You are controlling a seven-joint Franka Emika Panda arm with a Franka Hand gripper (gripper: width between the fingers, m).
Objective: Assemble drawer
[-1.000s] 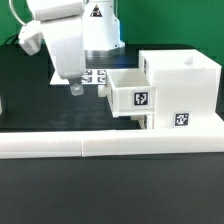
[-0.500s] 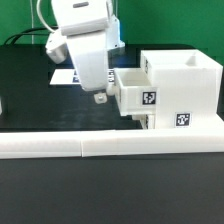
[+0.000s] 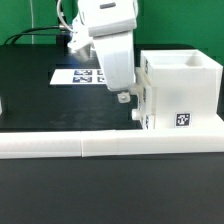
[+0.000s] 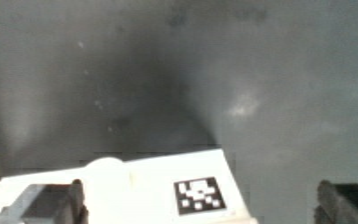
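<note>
The white drawer housing [image 3: 182, 88] stands at the exterior view's right, with a square tag [image 3: 182, 120] on its front. A white slide-in tray [image 3: 141, 102] sits in its left opening, pushed almost fully in. My gripper [image 3: 123, 97] hangs right at the tray's outer face. In the wrist view the tray [image 4: 149, 185] with its tag [image 4: 199, 193] lies below the gripper [image 4: 206, 203]. The dark fingers [image 4: 60, 205] stand wide apart and open, one over the tray's edge and the other off to its side. I see a second tray lower in the housing.
A long low white border rail [image 3: 100, 148] runs along the front of the black table. The marker board [image 3: 78, 76] lies behind the arm. A small white object [image 3: 2, 105] shows at the exterior view's left edge.
My gripper has moved steadily to the exterior view's right, from beside the marker board up to the tray. The tray now sticks out less from the housing.
</note>
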